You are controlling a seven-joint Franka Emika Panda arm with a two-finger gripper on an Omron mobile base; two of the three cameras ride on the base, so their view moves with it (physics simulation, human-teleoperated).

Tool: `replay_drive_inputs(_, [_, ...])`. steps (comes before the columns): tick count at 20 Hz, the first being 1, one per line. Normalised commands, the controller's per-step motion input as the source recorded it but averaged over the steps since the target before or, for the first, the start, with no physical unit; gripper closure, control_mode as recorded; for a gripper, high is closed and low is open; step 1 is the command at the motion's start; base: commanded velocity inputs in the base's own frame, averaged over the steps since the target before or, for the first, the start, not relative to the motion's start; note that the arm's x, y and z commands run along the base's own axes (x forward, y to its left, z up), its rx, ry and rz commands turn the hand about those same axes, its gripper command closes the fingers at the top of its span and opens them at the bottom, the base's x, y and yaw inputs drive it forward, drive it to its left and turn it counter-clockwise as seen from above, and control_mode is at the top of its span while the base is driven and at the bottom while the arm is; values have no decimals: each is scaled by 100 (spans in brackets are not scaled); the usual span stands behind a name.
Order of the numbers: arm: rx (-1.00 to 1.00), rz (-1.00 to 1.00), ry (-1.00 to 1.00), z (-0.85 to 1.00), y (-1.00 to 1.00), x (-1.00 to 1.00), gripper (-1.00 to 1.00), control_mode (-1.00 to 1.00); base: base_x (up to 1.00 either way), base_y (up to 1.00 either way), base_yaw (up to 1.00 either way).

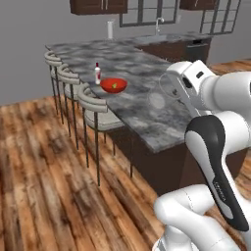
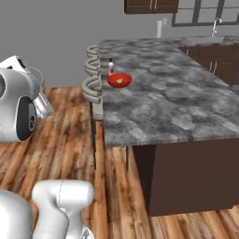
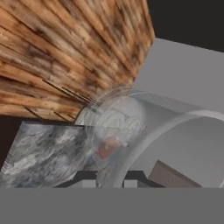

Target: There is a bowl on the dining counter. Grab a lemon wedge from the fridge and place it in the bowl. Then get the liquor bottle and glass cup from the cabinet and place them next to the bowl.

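A red bowl (image 1: 113, 85) with a yellow lemon wedge (image 1: 114, 86) in it stands on the grey marble dining counter (image 1: 142, 108). The small liquor bottle (image 1: 97, 73) is upright just left of the bowl; both also appear as the bowl (image 2: 119, 80) and the bottle (image 2: 111, 66) in the right base view. My gripper (image 3: 109, 178) is shut on a clear glass cup (image 3: 120, 127), held in the air short of the counter's near end. The cup (image 1: 161, 95) shows faintly in front of the white hand. Through the glass, the bowl (image 3: 107, 146) is a red blur.
Several bar stools (image 1: 93, 104) line the counter's left edge above a wooden floor (image 1: 44, 176). A sink with a faucet (image 1: 157, 29) and a white roll (image 1: 110, 29) sit at the far end. Dark cabinets hang on the back wall.
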Motion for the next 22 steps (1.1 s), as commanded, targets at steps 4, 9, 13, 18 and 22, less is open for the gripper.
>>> replay_drive_inputs(4, [0, 0, 0, 0, 0, 0, 100, 100, 20, 86, -45])
replay_drive_inputs(9, [0, 0, 0, 0, 0, 0, 100, 100, 23, 86, -45])
replay_drive_inputs(13, [0, 0, 0, 0, 0, 0, 100, 100, 25, 86, -45])
replay_drive_inputs(18, [0, 0, 0, 0, 0, 0, 100, 100, 25, 86, -45])
replay_drive_inputs(22, [0, 0, 0, 0, 0, 0, 100, 100, 25, 87, -45])
